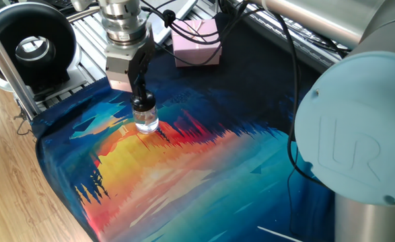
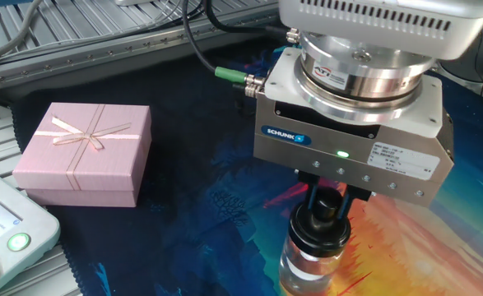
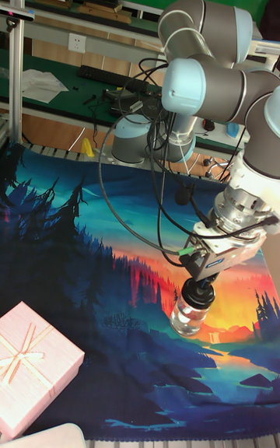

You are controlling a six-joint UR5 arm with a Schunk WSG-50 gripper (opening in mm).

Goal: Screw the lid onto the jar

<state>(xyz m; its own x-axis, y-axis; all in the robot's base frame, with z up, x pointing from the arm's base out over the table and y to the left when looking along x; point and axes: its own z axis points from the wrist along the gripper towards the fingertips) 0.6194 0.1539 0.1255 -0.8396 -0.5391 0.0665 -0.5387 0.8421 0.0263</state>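
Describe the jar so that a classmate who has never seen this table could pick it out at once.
Find the colourful sunset mat covering the table, then the gripper pointing straight down over it. Directly beneath hangs the jar, its black lid held between the fingers. Unlike the pink gift box, it is tiny, rounded, clear glass.

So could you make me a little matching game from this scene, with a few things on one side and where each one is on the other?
Things:
1. lid
2. jar
3. pink gift box
4. claw

Places or states:
A. sits apart on the dark edge of the mat
B. hangs upright above the colourful mat
C. closed around the black knob from above
D. sits on top of the glass neck

Pairs: 1-D, 2-B, 3-A, 4-C
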